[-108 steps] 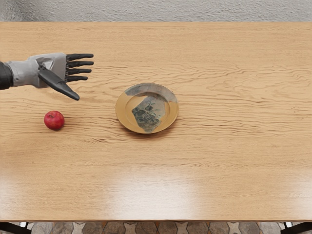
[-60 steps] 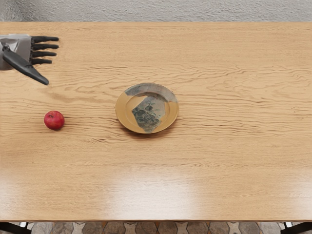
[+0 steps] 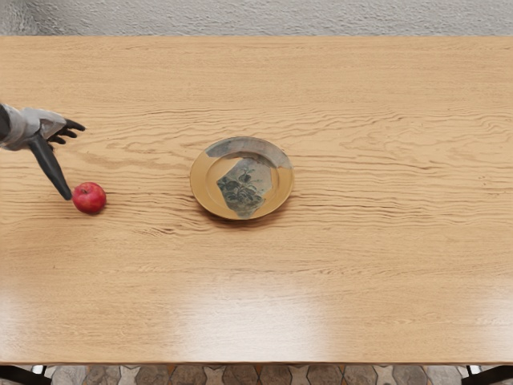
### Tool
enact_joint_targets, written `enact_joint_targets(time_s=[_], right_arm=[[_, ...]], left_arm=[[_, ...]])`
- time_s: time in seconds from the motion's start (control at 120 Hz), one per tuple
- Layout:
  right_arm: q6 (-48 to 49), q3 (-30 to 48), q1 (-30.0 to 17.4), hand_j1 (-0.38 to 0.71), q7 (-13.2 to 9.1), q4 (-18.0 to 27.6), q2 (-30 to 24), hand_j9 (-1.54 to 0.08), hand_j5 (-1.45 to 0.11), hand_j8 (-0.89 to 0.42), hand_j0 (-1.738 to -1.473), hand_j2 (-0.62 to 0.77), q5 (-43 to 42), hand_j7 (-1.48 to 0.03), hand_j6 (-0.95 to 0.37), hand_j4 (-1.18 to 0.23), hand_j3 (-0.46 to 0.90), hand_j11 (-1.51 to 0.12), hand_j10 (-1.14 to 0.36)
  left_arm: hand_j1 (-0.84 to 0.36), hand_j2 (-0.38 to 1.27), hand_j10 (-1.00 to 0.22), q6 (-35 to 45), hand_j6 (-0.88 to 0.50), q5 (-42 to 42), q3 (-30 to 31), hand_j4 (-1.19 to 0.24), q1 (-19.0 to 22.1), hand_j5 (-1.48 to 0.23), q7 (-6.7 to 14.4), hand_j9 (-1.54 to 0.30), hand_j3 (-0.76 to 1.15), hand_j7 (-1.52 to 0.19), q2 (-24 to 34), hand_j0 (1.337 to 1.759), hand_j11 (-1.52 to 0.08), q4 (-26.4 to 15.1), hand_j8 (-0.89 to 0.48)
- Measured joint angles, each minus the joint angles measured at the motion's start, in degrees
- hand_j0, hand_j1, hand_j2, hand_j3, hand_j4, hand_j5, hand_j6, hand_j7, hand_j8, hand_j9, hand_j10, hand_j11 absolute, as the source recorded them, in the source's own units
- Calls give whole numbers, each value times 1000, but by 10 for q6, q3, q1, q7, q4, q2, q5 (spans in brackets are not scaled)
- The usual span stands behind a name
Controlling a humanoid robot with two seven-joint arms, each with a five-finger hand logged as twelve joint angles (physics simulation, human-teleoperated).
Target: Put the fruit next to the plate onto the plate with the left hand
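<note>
A wooden surface [image 3: 361,265] seen from above at a slant. The left hand [image 3: 40,136] enters from the left edge, open and holding nothing. One long dark digit [image 3: 53,167] stretches down and away from the palm, while the other fingertips [image 3: 70,127] show as short dark stubs on the hand's far side. A small red apple [image 3: 89,197] sits on the surface just beyond the tip of the long digit; whether they touch cannot be told. A round golden plate [image 3: 204,180] lies well apart from the hand, past the apple, with nothing on it.
</note>
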Motion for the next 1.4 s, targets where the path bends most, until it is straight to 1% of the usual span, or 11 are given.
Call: enact_joint_targets(time_s=[0.108,0.183,0.317,0.375,0.483,0.575,0.658,0.758,0.867,1.208,1.4], right_arm=[[0,0,0,-349,0,0,0,0,0,0,-1658,0,0,0,0,0,0,0,0],[0,0,0,-349,0,0,0,0,0,0,-1658,0,0,0,0,0,0,0,0],[0,0,0,-349,0,0,0,0,0,0,-1658,0,0,0,0,0,0,0,0],[0,0,0,-349,0,0,0,0,0,0,-1658,0,0,0,0,0,0,0,0],[0,0,0,-349,0,0,0,0,0,0,-1658,0,0,0,0,0,0,0,0],[0,0,0,-349,0,0,0,0,0,0,-1658,0,0,0,0,0,0,0,0],[0,0,0,-349,0,0,0,0,0,0,-1658,0,0,0,0,0,0,0,0],[0,0,0,-349,0,0,0,0,0,0,-1658,0,0,0,0,0,0,0,0],[0,0,0,-349,0,0,0,0,0,0,-1658,0,0,0,0,0,0,0,0],[0,0,0,-349,0,0,0,0,0,0,-1658,0,0,0,0,0,0,0,0],[0,0,0,-349,0,0,0,0,0,0,-1658,0,0,0,0,0,0,0,0]], left_arm=[[328,4,-18,70,-18,0,42,-18,-2,-23,1,-23,0,-23,-29,1658,-23,-9,-18],[327,4,-19,127,-19,1,64,-19,-19,-24,3,-24,0,-24,-49,1658,-24,-33,-19],[326,4,-20,195,-20,0,84,-20,-19,-25,6,-25,0,-25,-75,1658,-25,-79,-20],[326,4,-20,206,-20,0,87,-20,-19,-25,7,-25,0,-25,-81,1658,-25,-91,-20],[325,4,-20,216,-21,-1,90,-20,-16,-26,10,-26,0,-26,-124,1658,-26,-104,-21],[325,4,-21,219,-21,-4,90,-21,-14,-26,13,-26,0,-26,-142,1658,-26,-112,-21],[310,7,-33,224,-33,-5,90,-33,-12,-43,14,-43,0,-43,-144,1658,-43,-117,-33],[290,10,-49,254,-50,-9,91,-49,-12,-64,15,-64,0,-64,-152,1658,-64,-128,-50],[254,16,-80,284,-80,-11,91,-80,7,-103,15,-103,0,-103,-161,1658,-103,-134,-80],[109,40,-200,328,-200,-13,92,-200,22,-260,16,-260,0,-260,-163,1658,-260,-136,-200],[65,48,-237,368,-238,-13,92,-237,40,-308,16,-308,0,-308,-171,1658,-308,-135,-238]])
